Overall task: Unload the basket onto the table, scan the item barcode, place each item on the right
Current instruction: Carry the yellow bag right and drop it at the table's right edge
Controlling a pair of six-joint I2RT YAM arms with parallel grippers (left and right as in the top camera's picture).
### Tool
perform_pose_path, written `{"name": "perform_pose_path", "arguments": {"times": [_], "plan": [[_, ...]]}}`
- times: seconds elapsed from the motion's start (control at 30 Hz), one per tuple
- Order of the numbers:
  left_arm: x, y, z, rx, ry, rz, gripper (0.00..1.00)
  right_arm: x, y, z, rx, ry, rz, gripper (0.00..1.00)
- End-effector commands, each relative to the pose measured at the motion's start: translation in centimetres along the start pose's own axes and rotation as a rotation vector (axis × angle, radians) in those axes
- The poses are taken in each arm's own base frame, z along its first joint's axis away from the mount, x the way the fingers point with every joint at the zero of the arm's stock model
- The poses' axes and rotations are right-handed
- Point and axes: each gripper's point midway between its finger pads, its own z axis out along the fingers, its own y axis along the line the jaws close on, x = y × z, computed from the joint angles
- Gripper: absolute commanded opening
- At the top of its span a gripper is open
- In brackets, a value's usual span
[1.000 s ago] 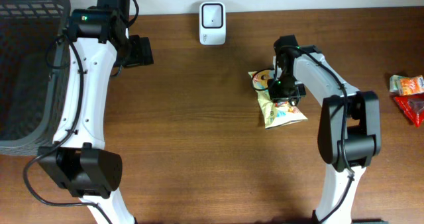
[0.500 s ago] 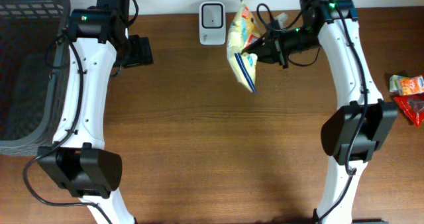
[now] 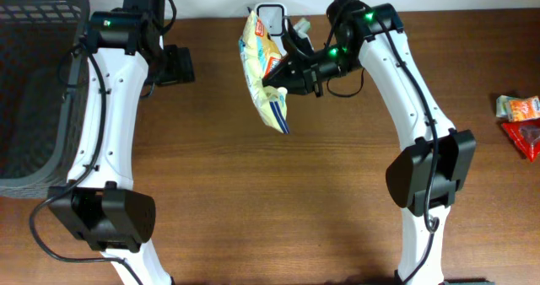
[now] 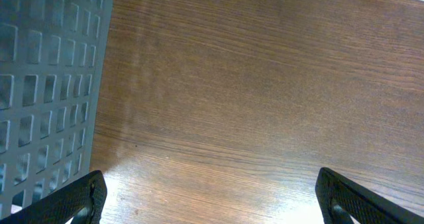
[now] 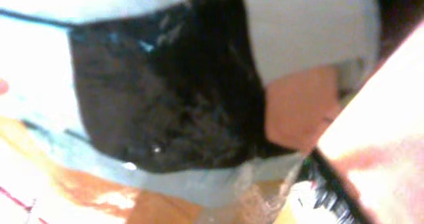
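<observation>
A yellow snack bag (image 3: pixel 263 66) hangs in the air, held upright just in front of the white scanner (image 3: pixel 272 17) at the table's back edge and covering the scanner's left side. My right gripper (image 3: pixel 291 74) is shut on the bag's right edge. The right wrist view is a blurred close-up with crinkled bag film (image 5: pixel 265 191) along the bottom; a dark fingertip shows at the lower right. My left gripper (image 3: pixel 187 66) stands wide open over bare wood, its fingertips (image 4: pixel 79 197) at the lower corners of the left wrist view, with nothing between them.
A dark grey mesh basket (image 3: pixel 34 83) fills the table's left end, and its wall (image 4: pixel 40 85) shows in the left wrist view. Two more snack packets, an orange one (image 3: pixel 517 108) and a red one (image 3: pixel 525 137), lie at the right edge.
My right arm lifted the snack bag off the table at centre right and carried it up and left to the scanner. The left arm has not moved.
</observation>
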Motion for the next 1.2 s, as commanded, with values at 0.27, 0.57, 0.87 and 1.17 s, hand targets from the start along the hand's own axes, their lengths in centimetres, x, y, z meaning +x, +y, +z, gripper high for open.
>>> {"name": "perform_pose_path", "arguments": {"times": [0.27,0.57,0.87,1.17], "plan": [[-0.2,0.3,-0.4,-0.005,-0.013,-0.014,0.99,-21.1,-7.6,-9.0,0.871,-0.954,-0.345,0.04],[-0.2,0.3,-0.4,-0.006,-0.013,-0.016,0.99,-27.7,-10.0,-6.6,0.902,-1.026,-0.709,0.04],[-0.2,0.3,-0.4,-0.006,-0.013,-0.016,0.99,-15.6,-5.1,-33.9,1.062,-1.274,-0.231,0.04],[-0.2,0.3,-0.4,-0.006,-0.013,-0.016,0.99,12.9,-23.7,-57.4,1.459,-1.268,0.862,0.04]]}}
